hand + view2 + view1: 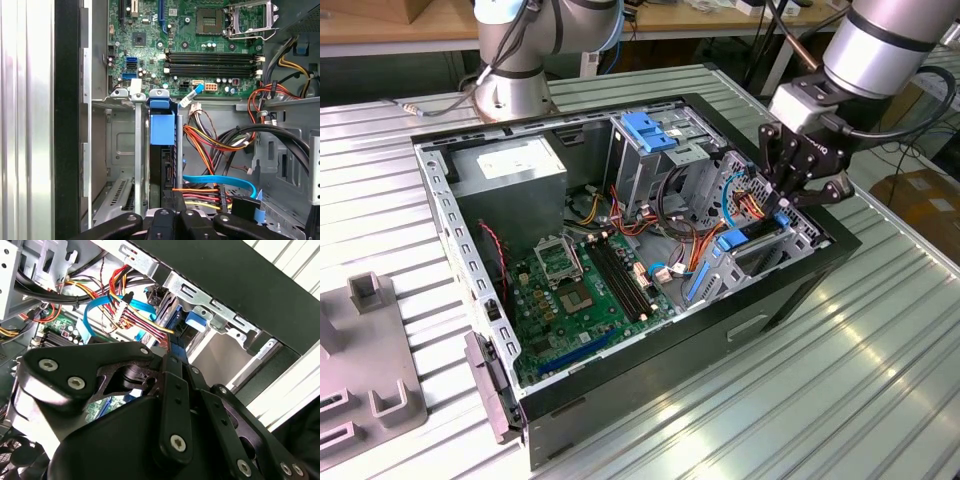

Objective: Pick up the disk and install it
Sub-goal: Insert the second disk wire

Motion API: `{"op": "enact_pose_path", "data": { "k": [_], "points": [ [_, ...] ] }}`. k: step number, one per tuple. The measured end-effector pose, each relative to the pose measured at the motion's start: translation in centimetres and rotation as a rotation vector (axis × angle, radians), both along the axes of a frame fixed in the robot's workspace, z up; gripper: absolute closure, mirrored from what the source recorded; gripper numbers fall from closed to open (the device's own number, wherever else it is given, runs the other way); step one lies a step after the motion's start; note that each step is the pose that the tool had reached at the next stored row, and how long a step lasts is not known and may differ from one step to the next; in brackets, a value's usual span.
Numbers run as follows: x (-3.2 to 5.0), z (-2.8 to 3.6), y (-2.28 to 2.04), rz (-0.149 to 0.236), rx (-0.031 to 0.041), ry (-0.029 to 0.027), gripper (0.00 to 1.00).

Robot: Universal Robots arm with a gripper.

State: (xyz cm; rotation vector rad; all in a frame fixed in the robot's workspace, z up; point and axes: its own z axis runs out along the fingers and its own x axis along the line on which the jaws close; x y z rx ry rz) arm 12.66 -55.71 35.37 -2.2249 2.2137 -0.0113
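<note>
One open computer case (790,290) lies on its side on a ribbed metal table (880,360), with the black case wall running along the exterior view's right, just beside the drive bay.

Gripper (788,195) hangs over that bay at the case's corner nearest the exterior view's right, low among the cables. In the first wrist view the black fingers (165,220) sit together at the near end of the disk (162,150); fingers are shut by its edge, not clamped on it, though any contact is hidden by the linkage. In the second wrist view the finger links (172,390) converge to a narrow tip at the blue rail (176,335).

Disk stands on edge inside the grey metal bay (120,150), its blue carrier tab (162,129) toward the motherboard. Room is tight: a metal divider (138,150) lies just beside it on one flank, a bundle of red, orange and yellow wires (205,145) and a blue ribbon cable (220,181) crowd the other flank. The slot next to the divider, toward the case wall, is open.

Case contents: green motherboard (585,285), grey power supply (510,165), a blue-topped cage (650,135) toward the far side. A grey fixture plate (365,370) rests on the table at the exterior view's left, well apart from the case.
</note>
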Motion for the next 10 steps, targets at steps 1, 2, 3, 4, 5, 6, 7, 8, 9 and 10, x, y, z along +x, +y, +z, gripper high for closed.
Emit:
{"op": "enact_pose_path", "data": {
  "k": [1,2,3,4,5,6,7,8,9,10],
  "points": [
    [0.0,0.03,0.0,0.0,0.0001,0.0,0.9],
    [0.0,0.06,0.0,0.0,0.0,0.0,0.9],
    [0.0,0.08,0.0,0.0,0.0,0.0,0.9],
    [0.0,0.13,0.0,0.0,0.0,0.0,0.9],
    [0.0,0.17,0.0,0.0,0.0,0.0,0.9],
    [0.0,0.45,0.0,0.0,-0.0003,0.0003,0.9],
    [0.0,0.93,0.0,0.0,-0.0002,0.0005,0.9],
    [0.0,2.01,0.02,0.0,0.0,0.0006,0.9],
    [0.0,2.65,0.13,0.0,0.0001,0.0006,0.9],
    [-0.04,3.21,0.71,0.0,-0.0001,0.0011,0.9]
  ]
}}
